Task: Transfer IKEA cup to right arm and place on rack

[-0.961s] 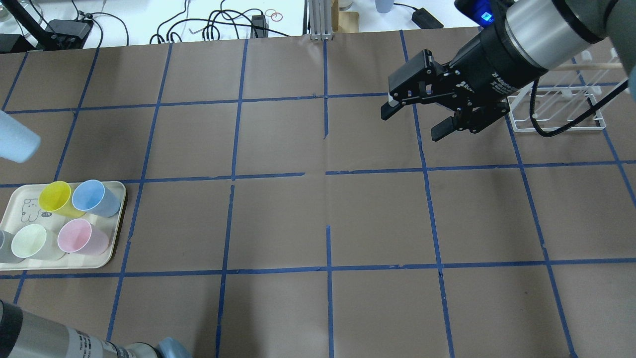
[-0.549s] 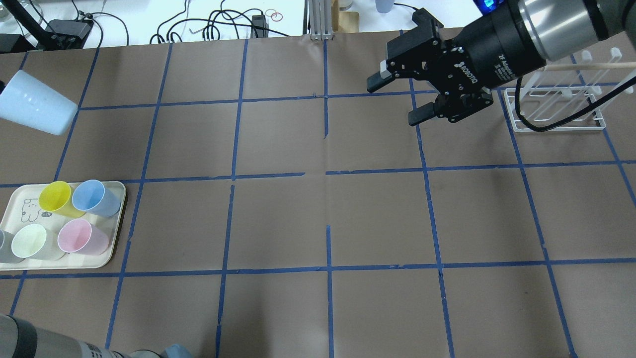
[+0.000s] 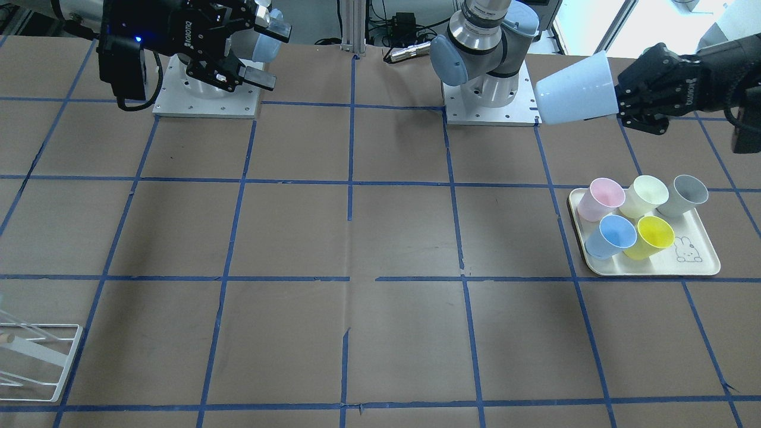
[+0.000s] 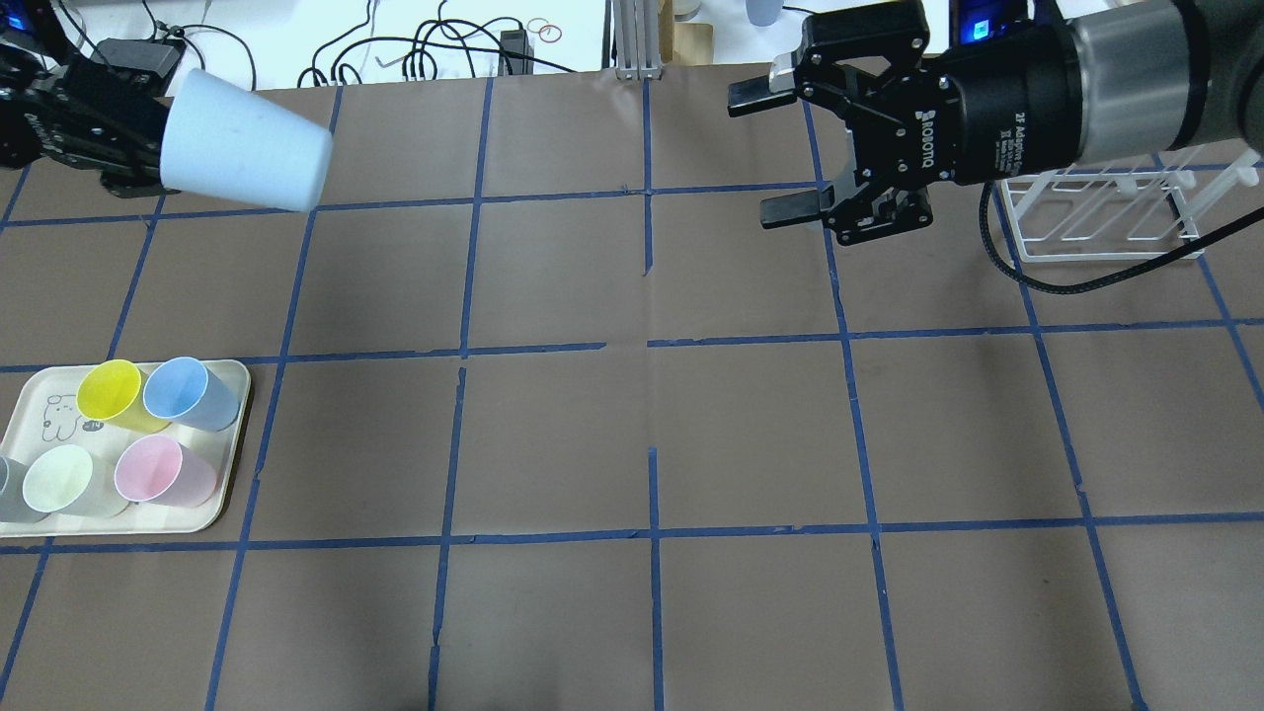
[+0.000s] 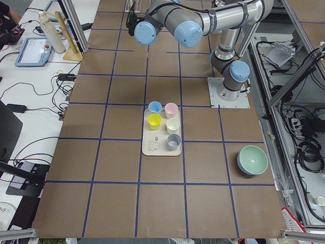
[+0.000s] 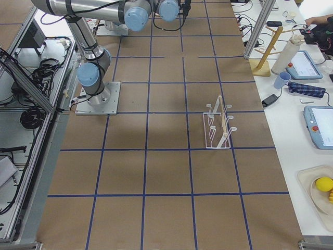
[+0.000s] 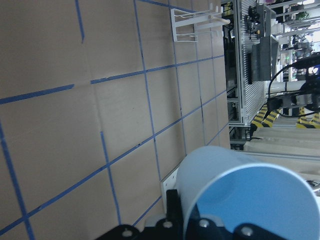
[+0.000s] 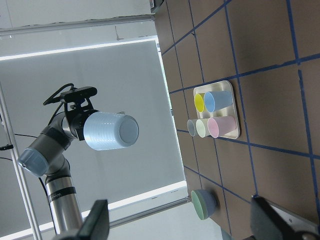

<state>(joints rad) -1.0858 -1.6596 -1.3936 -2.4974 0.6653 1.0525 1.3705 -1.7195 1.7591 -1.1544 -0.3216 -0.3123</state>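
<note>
While left fingers (image 4: 128,181) clamp IKEA cup (image 4: 247,153) sideways aloft, right fingers (image 4: 790,209) gape empty, far from cup.

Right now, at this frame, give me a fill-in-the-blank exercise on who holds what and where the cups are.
1. The gripper holding the IKEA cup belongs to the ____ arm.
2. The right gripper has its jaws ____, with nothing between them.
3. The tray holds ____ cups.
4. The number of cups on the rack is ____.
Missing words: left; open; five; zero.
</note>
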